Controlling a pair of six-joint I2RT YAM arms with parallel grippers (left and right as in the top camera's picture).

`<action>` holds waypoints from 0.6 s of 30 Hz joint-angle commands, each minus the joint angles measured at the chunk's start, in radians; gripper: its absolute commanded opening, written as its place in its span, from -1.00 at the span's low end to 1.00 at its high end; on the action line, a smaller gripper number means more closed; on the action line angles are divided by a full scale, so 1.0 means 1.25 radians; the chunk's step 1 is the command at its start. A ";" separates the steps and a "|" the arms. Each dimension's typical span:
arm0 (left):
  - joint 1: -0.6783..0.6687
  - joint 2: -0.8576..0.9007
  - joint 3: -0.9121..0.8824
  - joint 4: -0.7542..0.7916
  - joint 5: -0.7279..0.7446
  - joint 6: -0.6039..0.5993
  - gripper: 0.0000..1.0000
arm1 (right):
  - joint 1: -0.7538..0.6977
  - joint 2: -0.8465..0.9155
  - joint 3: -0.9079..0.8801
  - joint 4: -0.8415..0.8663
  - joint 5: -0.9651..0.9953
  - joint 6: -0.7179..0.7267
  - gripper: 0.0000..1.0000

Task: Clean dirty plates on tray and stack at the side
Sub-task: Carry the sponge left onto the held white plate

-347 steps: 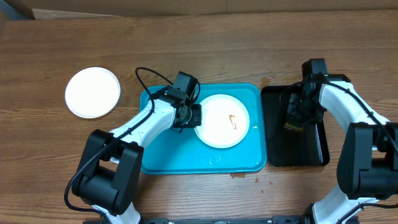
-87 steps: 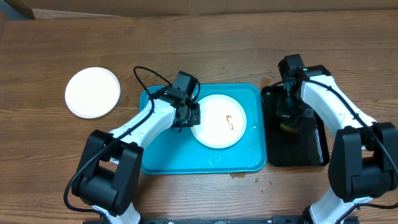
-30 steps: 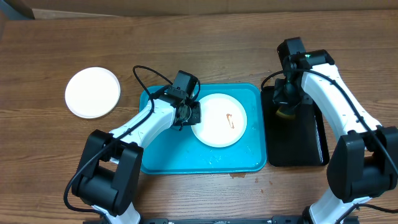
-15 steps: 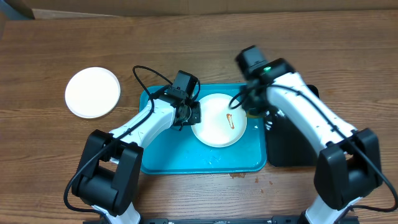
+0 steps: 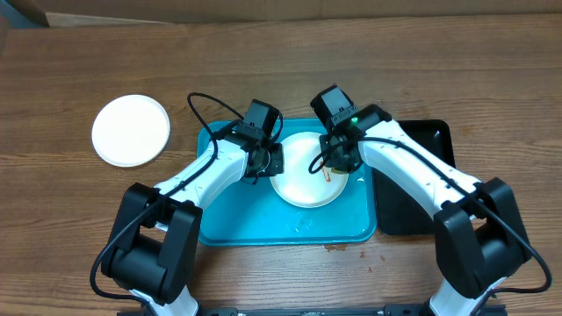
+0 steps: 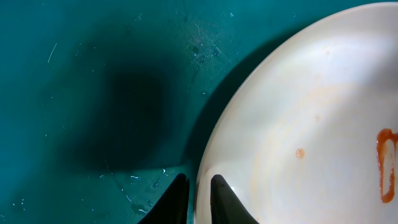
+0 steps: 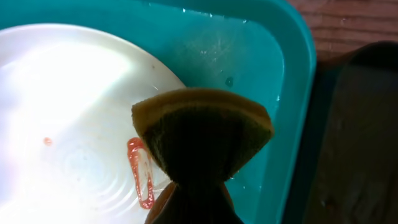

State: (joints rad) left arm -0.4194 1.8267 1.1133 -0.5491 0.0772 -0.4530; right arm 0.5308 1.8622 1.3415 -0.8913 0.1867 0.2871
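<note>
A white plate (image 5: 303, 180) with a reddish sauce smear (image 7: 142, 174) lies in the turquoise tray (image 5: 237, 224). My left gripper (image 5: 269, 164) is shut on the plate's left rim (image 6: 205, 168), one finger on each side of it. My right gripper (image 5: 338, 162) is shut on a yellow and dark sponge (image 7: 202, 134) and holds it over the plate's right part, just beside the smear. A second white plate (image 5: 131, 130) lies on the table at the far left. No plate with a yellow-green rim shows on its own.
A narrow black tray (image 5: 430, 189) stands right of the turquoise tray. A small reddish spot (image 5: 334, 247) lies on the wooden table by the tray's front edge. A cardboard edge (image 5: 132, 17) runs along the back.
My right gripper has carried the sponge from the black tray leftward to above the smeared plate. The left gripper has kept its hold on the plate's rim.
</note>
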 commanded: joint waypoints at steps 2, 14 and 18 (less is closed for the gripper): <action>0.000 -0.013 0.000 0.003 -0.005 -0.006 -0.70 | -0.002 0.001 -0.013 0.024 -0.037 0.001 -0.92; 0.000 -0.013 0.000 0.003 -0.005 -0.006 -0.70 | -0.002 0.002 -0.020 0.020 -0.049 0.001 -0.93; 0.000 -0.013 0.000 0.003 -0.005 -0.006 -0.70 | -0.002 0.002 -0.049 0.034 -0.049 0.001 -0.93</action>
State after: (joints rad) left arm -0.4194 1.8267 1.1133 -0.5491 0.0772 -0.4534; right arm 0.5308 1.8656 1.3132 -0.8623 0.1329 0.2878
